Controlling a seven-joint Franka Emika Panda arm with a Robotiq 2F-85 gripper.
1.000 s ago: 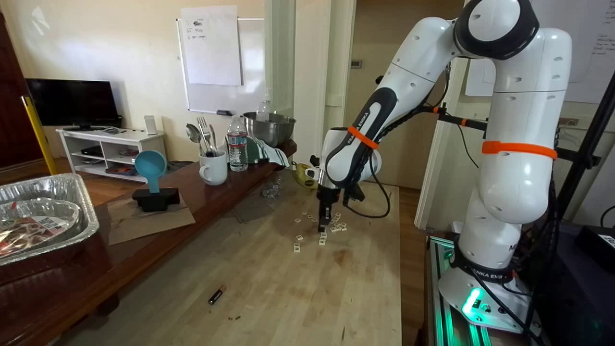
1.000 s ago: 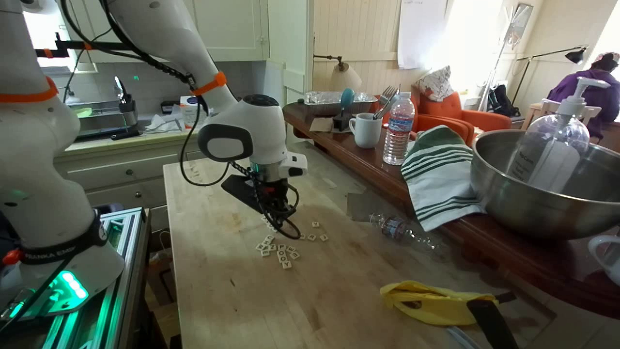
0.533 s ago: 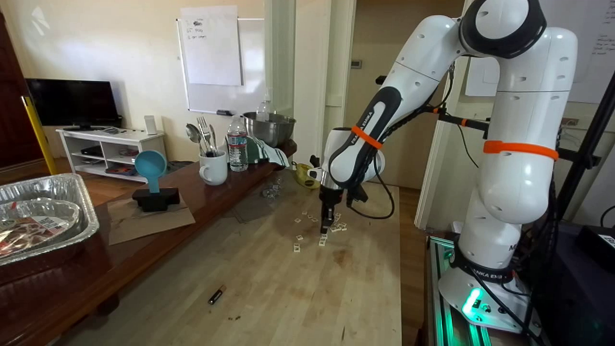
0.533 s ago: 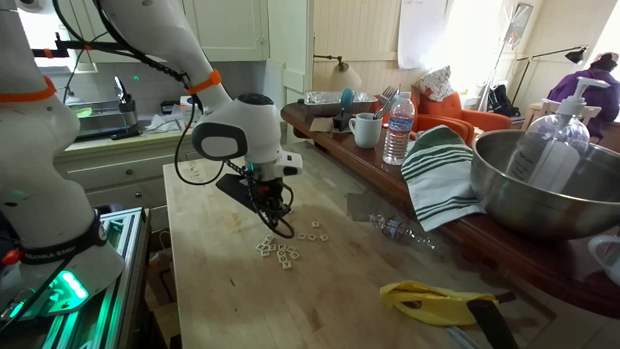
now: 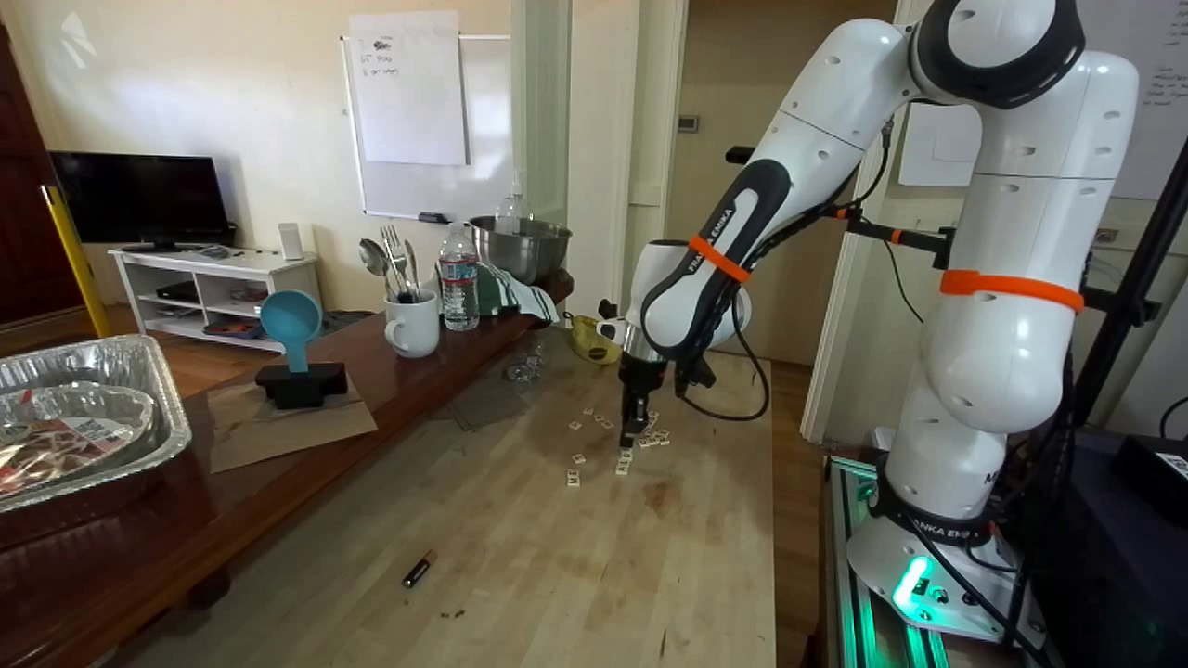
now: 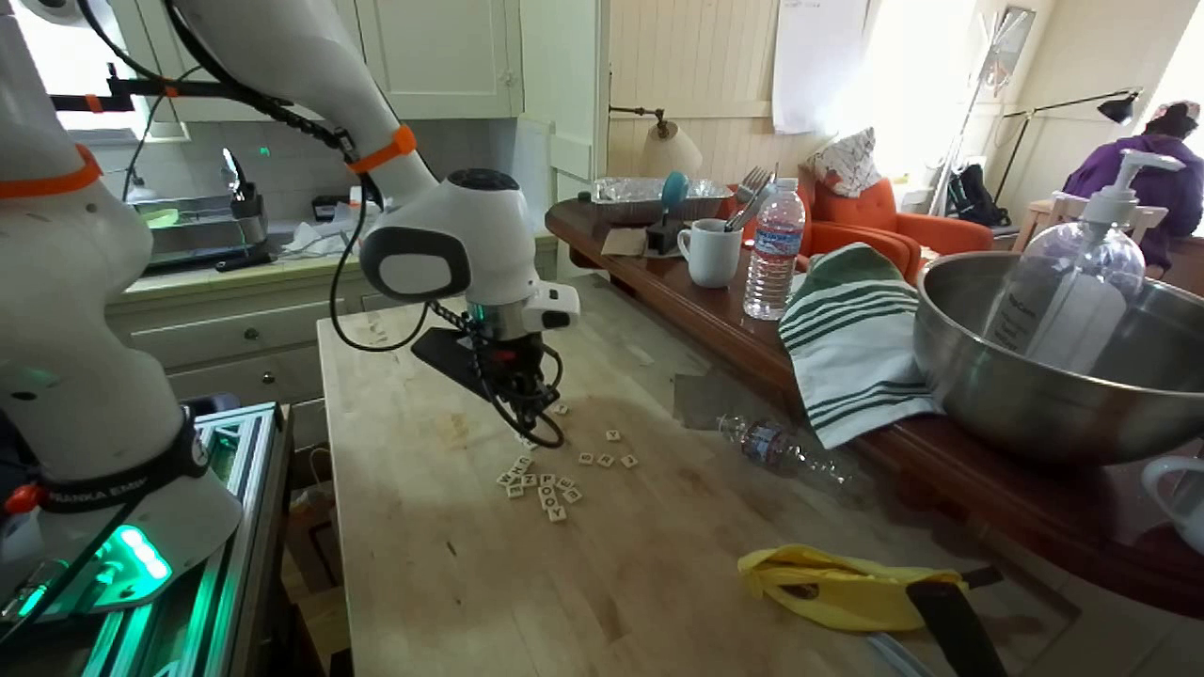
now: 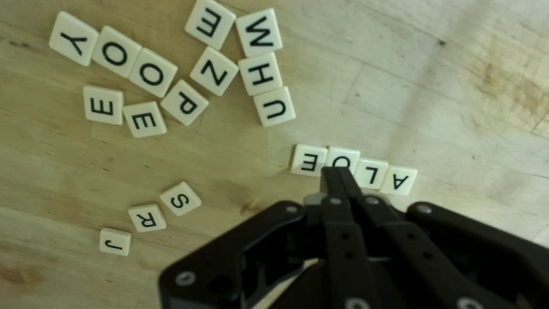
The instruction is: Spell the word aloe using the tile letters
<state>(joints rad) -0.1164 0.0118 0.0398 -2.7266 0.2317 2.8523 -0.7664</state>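
Across a wooden tabletop (image 7: 231, 159) lie scattered tile letters (image 7: 260, 74), four of them spelling "ALOE" in a close-set row (image 7: 371, 173), the O (image 7: 343, 157) partly hidden behind a robot gripper (image 7: 336, 170) whose fingers are pressed together.

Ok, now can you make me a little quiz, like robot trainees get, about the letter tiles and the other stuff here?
1. Turn the wrist view upside down. The row of four small cream square letter tiles spells: A) ZOO B) ALOE C) YES
2. True or false: silver metal cutlery stands in the white handled mug.
3. In that row, which printed letter do the shut black jaws partly hide in the wrist view?

Key: 1. B; 2. True; 3. O
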